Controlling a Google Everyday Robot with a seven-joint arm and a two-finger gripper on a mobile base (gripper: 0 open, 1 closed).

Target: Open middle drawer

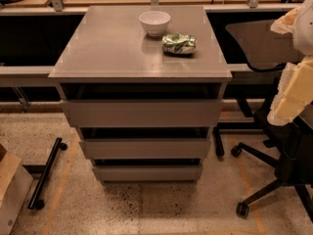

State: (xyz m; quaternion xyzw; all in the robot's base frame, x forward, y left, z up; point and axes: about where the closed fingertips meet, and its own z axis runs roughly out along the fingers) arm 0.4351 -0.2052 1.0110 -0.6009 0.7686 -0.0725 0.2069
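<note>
My claw [292,94] hangs at the far right edge of the view, a pale cream shape well apart from the grey cabinet [142,131] and above the black office chair [288,175] that stands beside it. How far it is open I cannot tell from here, and I see nothing in its grip. The cabinet stands square in front of me on the speckled floor [161,204], and its flat top is the bench [102,48]. A white bowl [154,22] sits upright on the bench toward the back. Just in front of the bowl, and a little to its right, lies a green drink can, close to the bowl but not touching it. Below the bench come three plain grey fronts, each with a dark gap above it. The middle drawer [145,149] lies between the taller first drawer [142,113] and the narrower third drawer [146,173]. Its flat, handleless front looks closed, in step with the other two. On the floor to the left lies a black bar [46,173] with small wheels at its ends, and a piece of cardboard [12,190] leans in the lower left corner.
</note>
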